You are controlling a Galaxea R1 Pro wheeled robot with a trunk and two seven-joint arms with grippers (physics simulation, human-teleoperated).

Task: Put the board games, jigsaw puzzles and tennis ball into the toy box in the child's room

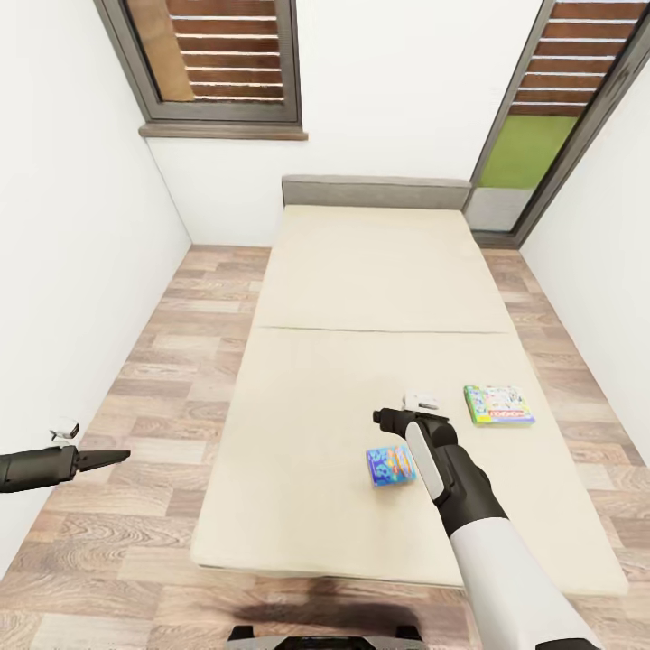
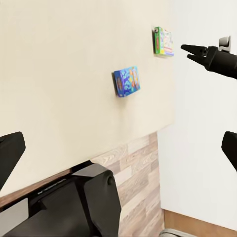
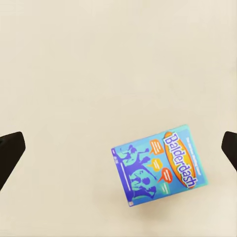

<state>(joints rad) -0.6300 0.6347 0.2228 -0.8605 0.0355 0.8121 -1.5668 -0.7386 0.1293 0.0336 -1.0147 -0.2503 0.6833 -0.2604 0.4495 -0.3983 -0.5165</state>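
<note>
Two board games lie on the beige bed (image 1: 361,298). The blue one (image 1: 391,466) (image 2: 127,82) (image 3: 158,165) sits near the foot. The green and white one (image 1: 498,404) (image 2: 162,40) lies further right. My right gripper (image 1: 379,417) (image 2: 190,49) (image 3: 122,140) hovers open above the mattress, just beyond the blue game, holding nothing. My left gripper (image 1: 122,456) (image 2: 123,139) hangs open over the floor to the left of the bed. The table, toy box, jigsaw puzzles and tennis ball are out of view.
Wood floor (image 1: 171,361) runs along both sides of the bed, with white walls close on the left and right. A grey headboard (image 1: 375,191) stands at the far end, below a window (image 1: 217,63) and a glass door (image 1: 542,135). My base (image 1: 320,636) is at the bed's foot.
</note>
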